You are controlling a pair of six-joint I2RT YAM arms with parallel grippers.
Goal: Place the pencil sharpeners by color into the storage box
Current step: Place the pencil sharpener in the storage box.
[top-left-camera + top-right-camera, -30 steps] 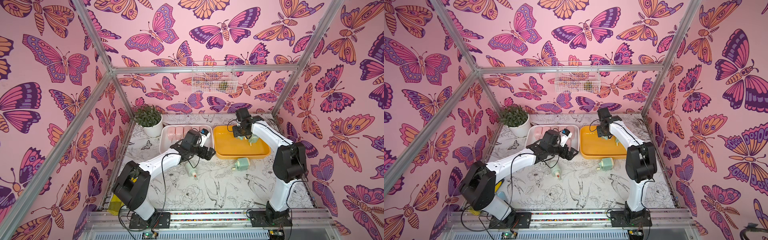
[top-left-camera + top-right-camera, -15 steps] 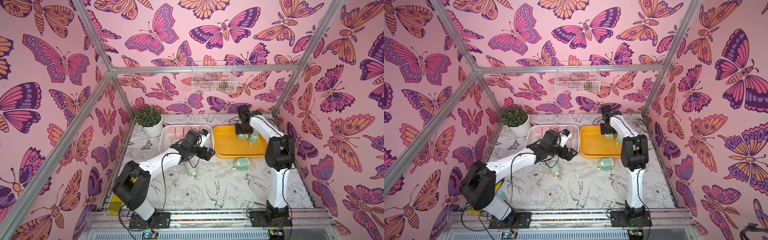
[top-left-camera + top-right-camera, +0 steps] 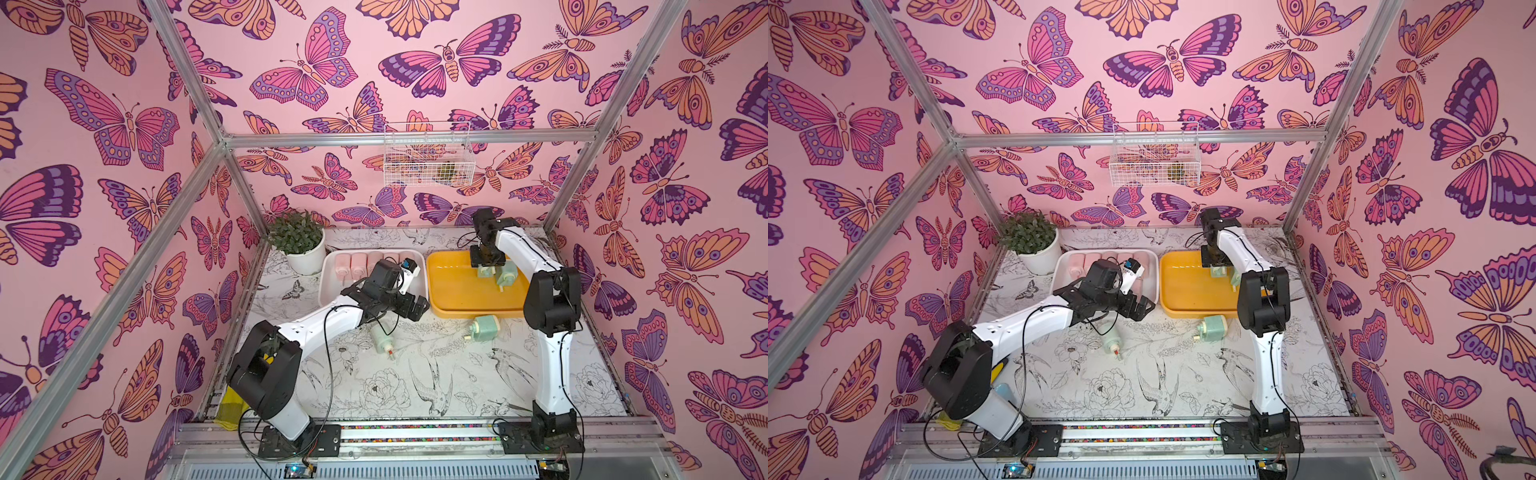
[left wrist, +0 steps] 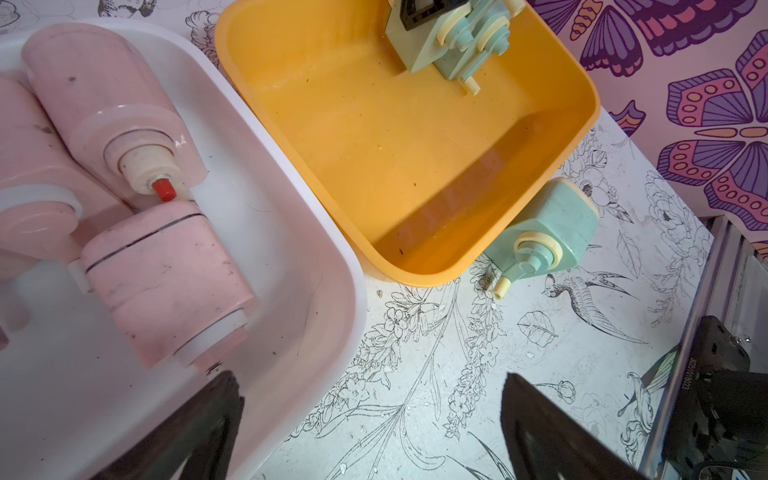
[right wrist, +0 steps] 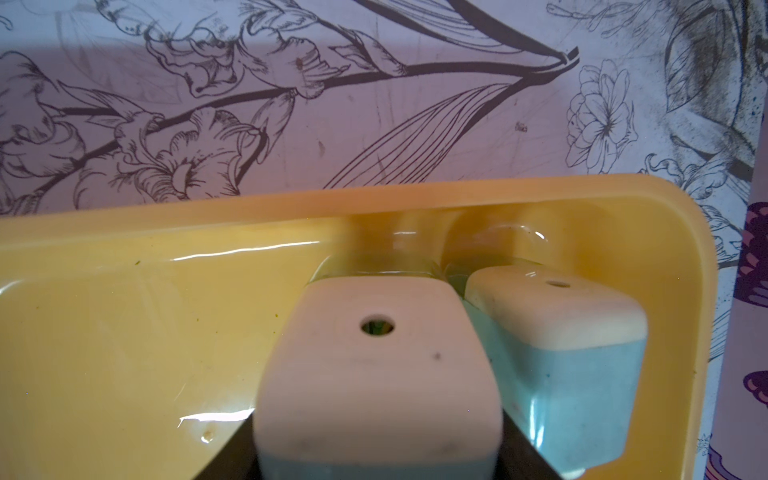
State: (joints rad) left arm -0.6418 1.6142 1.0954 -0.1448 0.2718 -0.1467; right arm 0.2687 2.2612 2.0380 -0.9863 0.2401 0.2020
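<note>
Right arm (image 3: 550, 299) swung inward | green sharpener (image 5: 374, 365) inside right pincer (image 3: 485, 266) | yellow tray (image 3: 457, 291)

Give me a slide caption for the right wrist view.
Right gripper holds one green sharpener beside a second green sharpener in the yellow tray.

Pale pink rounded plastic sharpeners (image 3: 358, 264); mint-green boxy plastic sharpeners (image 3: 487, 328) with cream ends; white plastic tray (image 4: 270, 249); orange-yellow plastic tray (image 3: 457, 291). White table cover (image 3: 415, 374): black line-drawn birds and flowers. Pink walls (image 3: 374, 104): purple-and-orange butterflies.
</note>
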